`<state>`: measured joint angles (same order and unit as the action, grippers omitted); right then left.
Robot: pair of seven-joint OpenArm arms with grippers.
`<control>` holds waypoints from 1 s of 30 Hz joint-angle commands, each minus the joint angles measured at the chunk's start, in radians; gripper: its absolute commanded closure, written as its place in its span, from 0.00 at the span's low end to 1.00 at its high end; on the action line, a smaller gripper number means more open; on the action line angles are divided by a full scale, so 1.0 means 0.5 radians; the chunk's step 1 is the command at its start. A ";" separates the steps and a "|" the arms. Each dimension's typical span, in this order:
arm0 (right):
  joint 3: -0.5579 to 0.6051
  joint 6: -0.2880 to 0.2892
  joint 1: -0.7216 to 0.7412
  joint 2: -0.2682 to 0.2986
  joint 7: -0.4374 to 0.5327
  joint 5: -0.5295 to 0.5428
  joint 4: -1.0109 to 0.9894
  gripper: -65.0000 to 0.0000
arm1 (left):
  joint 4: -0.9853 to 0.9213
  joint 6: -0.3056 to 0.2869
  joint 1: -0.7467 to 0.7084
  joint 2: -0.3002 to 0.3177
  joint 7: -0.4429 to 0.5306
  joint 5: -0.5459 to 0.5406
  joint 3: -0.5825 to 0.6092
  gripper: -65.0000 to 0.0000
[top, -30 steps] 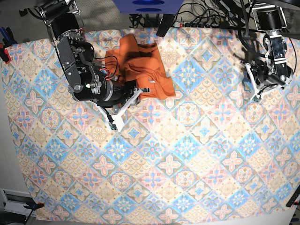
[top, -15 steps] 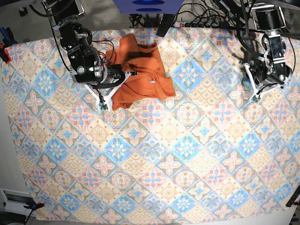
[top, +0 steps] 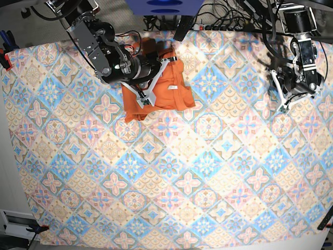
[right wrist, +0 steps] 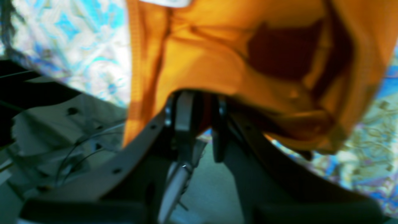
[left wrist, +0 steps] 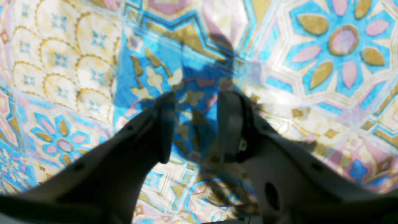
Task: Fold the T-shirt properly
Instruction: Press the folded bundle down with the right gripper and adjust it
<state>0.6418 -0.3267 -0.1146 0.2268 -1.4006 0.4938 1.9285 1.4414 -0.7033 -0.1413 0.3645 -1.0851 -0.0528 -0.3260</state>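
The soft short-sleeved fabric T-shirt [top: 165, 92] is plain solid orange, darkening to rust-brown in its folds; a small white patch [right wrist: 164, 2] shows at its upper edge; the flat tile-patterned tablecloth [top: 208, 172] carries blue, beige and pink floral diamonds, with gold-brown petals on turquoise.

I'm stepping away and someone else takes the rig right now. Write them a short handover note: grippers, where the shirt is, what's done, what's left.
Right gripper: jaws nearly together on a fold of the T-shirt, over the far side of the tablecloth.
Left gripper: open, empty, hovering over bare tablecloth, well away from the shirt.
T-shirt: bunched in a rumpled heap, not flat.
Done: nothing neat yet.
Left: spread it flat, fold sleeves in, fold the body.
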 commanded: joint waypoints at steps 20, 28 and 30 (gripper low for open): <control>-0.233 0.054 0.212 0.011 0.038 0.472 0.082 0.86 | 0.025 0.010 0.020 0.031 0.008 0.000 0.080 0.67; -0.233 0.054 0.249 0.014 0.130 0.337 -0.106 0.86 | 0.025 0.010 0.017 0.009 0.008 -0.006 0.083 0.67; -0.214 0.060 0.249 0.014 0.185 0.238 -0.274 0.86 | 0.025 0.010 0.014 -0.037 0.005 -0.003 0.086 0.67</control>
<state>0.5346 -0.2985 -0.0006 0.2325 -1.3071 0.6003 1.7729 1.4414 -0.6941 -0.1421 0.3359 -1.0851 -0.0521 -0.2798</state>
